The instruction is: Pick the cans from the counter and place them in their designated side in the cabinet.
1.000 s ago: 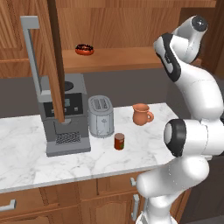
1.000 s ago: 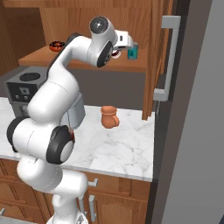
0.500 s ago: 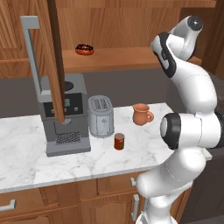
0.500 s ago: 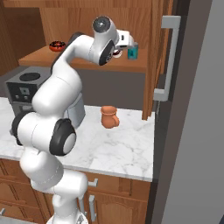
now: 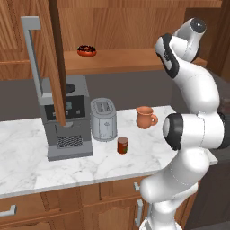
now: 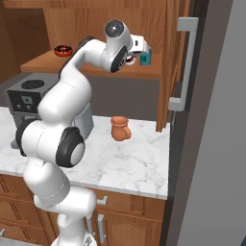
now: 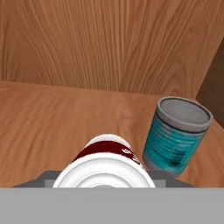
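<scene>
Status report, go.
Gripper shut on white can, above cabinet shelf. Teal can stands close beside it. Reddish-brown can on counter, not yet picked.

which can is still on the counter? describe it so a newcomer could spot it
On the white marble counter, find the silver toaster beside the coffee machine. Just in front of the toaster stands the reddish-brown can, short, orange-labelled, smaller than the orange mug nearby.

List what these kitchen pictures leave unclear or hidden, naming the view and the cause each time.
- Tool fingertips: hand view, covered by the white can.
- White can: right base view, mostly behind the arm.
- Teal can: right base view, partly behind the tool; label too small.
- Reddish-brown can: left base view, label too small to read.
</scene>
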### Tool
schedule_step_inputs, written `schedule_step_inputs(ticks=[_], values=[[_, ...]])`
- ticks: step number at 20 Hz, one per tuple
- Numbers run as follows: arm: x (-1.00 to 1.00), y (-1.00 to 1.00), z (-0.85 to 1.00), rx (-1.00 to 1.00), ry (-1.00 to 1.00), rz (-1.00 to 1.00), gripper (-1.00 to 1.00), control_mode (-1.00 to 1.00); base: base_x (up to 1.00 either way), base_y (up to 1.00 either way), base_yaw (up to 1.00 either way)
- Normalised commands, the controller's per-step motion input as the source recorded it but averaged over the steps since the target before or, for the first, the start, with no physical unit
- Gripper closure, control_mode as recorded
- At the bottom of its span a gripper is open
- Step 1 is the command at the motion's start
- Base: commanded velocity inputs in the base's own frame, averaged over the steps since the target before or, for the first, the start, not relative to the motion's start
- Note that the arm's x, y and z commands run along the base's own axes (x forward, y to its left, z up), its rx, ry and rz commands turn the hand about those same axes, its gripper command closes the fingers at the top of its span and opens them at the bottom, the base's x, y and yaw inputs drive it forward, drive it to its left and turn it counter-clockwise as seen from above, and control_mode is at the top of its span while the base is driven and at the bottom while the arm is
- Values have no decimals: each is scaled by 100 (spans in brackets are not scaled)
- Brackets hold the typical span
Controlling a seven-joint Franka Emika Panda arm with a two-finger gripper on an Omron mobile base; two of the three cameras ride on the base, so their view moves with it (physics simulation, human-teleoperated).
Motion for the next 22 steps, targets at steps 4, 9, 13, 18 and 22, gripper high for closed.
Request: schedule_step_inputs(ticks=[4, 9, 13, 18, 22], values=[[17, 0, -11, 0, 2, 0, 100, -100, 0, 0, 0], [18, 0, -11, 0, 1, 0, 100, -100, 0, 0, 0], [18, -1, -8, 0, 1, 0, 100, -100, 0, 0, 0], [18, -2, -11, 0, 1, 0, 100, -100, 0, 0, 0], [15, -2, -18, 0, 2, 0, 100, -100, 0, 0, 0]])
